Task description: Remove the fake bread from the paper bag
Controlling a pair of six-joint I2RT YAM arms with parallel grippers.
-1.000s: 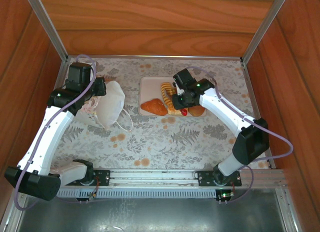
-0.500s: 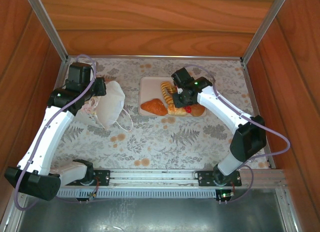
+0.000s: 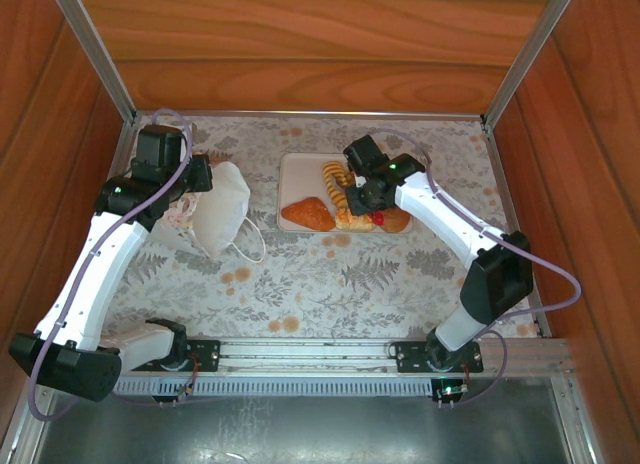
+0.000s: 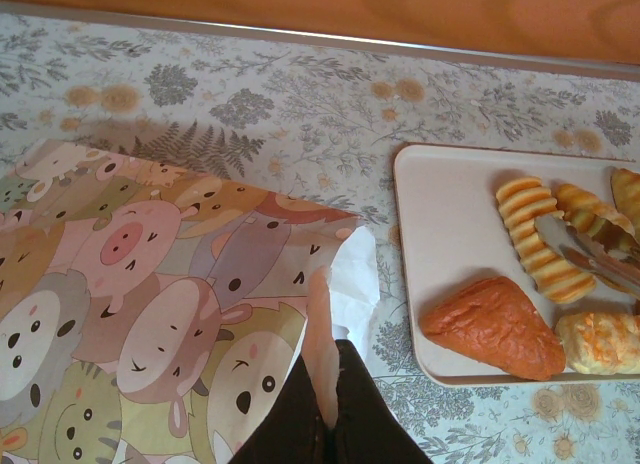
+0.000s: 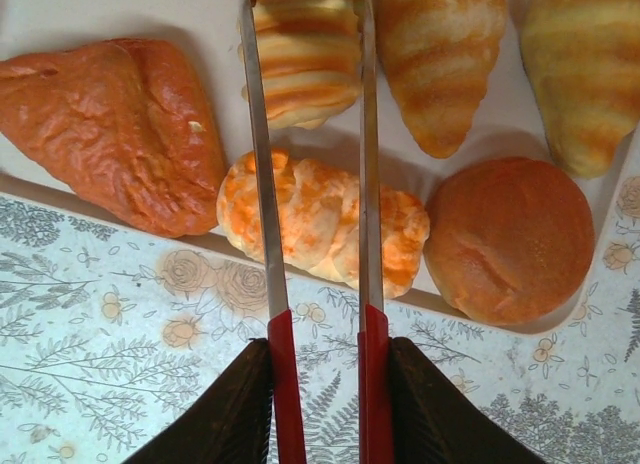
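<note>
We log the left gripper [image 4: 322,394] pinched shut on the paper bag [image 4: 150,304], which has a cartoon-animal print and lies left of the tray [image 4: 440,204]. Right gripper [image 5: 320,384] clamps tongs [image 5: 366,184], blades apart over fake bread [image 5: 320,219] on the tray. Fern-print tablecloth [image 3: 330,284]; wooden walls [image 3: 300,44].

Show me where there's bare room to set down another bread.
Free: the tray's far-left part, beside the striped loaf; also the open table in front of the tray. Crowded: the tray's right half, where breads pack around the right hand's tongs.
</note>
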